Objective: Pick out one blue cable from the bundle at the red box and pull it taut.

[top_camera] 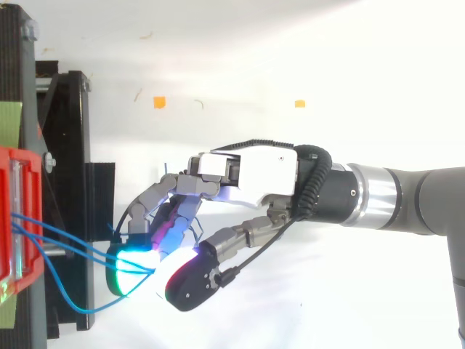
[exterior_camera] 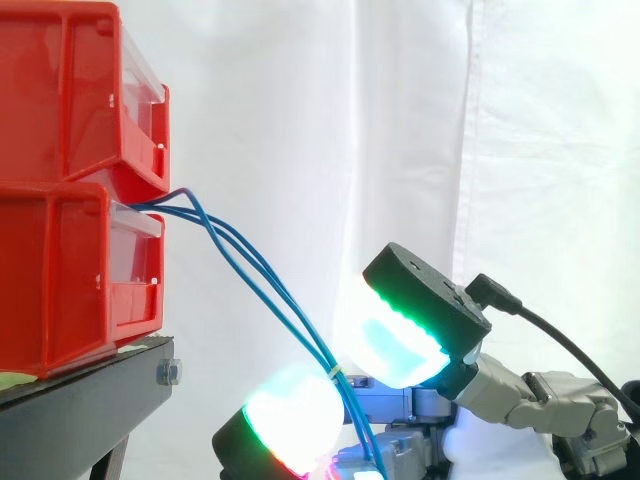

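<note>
Red bins (exterior_camera: pixel 60 200) are sitting stacked on the black stand (exterior_camera: pixel 80 410), and the robot hand (top_camera: pixel 247 174) is clenching round the blue cables (exterior_camera: pixel 260 275) coming from between them, seemingly the whole bunch rather than one. One's sagging, so singling out and tautening are looking undone. A tie (exterior_camera: pixel 336 372) is binding them, which is probably getting in the way.

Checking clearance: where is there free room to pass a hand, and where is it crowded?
Free: in front of the curtain, above the cables and right of the bins. Crowded: between bins and hand, where the cables run.
</note>
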`<control>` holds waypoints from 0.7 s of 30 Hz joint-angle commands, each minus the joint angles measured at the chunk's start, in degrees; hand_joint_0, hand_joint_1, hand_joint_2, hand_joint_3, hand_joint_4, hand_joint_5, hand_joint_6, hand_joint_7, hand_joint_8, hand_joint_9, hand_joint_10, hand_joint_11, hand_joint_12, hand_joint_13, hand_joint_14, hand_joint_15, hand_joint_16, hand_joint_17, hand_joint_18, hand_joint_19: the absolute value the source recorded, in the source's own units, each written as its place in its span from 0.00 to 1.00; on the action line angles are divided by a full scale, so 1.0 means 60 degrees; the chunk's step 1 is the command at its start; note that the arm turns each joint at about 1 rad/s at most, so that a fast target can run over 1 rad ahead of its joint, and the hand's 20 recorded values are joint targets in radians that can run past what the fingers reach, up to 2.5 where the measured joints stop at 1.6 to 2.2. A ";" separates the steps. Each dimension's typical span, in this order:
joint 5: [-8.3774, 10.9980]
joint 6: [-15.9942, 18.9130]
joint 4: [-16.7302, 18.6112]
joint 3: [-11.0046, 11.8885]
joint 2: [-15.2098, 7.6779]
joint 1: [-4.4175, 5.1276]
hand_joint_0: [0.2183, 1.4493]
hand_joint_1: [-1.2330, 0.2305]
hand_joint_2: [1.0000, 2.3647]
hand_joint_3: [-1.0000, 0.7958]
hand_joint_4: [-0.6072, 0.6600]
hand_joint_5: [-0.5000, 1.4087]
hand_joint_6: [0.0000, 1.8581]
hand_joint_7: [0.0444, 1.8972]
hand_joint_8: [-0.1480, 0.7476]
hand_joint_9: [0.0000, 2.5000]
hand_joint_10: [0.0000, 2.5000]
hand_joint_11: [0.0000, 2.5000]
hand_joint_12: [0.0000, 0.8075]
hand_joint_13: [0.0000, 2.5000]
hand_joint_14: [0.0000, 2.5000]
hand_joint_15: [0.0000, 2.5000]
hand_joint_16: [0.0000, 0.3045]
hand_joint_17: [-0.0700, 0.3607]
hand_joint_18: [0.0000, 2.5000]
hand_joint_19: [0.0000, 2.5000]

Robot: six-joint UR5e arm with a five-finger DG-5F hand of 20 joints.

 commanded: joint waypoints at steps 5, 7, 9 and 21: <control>0.0000 0.0000 -0.0007 0.0000 0.0000 0.0000 0.32 0.40 0.01 0.38 0.52 0.20 0.49 0.50 0.51 0.51 0.01 0.27 0.44 0.43 0.01 0.20 0.15 0.40 0.32 0.22; 0.0000 0.0015 -0.0007 0.0000 0.0000 0.0000 0.32 0.38 0.01 0.40 0.52 0.21 0.49 0.51 0.51 0.52 0.01 0.27 0.44 0.43 0.01 0.21 0.15 0.40 0.32 0.22; 0.0000 0.0015 0.0008 0.0000 0.0000 0.0000 0.31 0.37 0.01 0.41 0.50 0.21 0.49 0.52 0.51 0.52 0.01 0.27 0.44 0.44 0.01 0.21 0.15 0.40 0.33 0.22; -0.0088 0.0220 -0.0109 0.0044 0.0014 -0.0059 0.31 0.35 0.02 0.45 0.46 0.22 0.48 0.54 0.52 0.54 0.01 0.27 0.44 0.45 0.01 0.21 0.15 0.40 0.34 0.22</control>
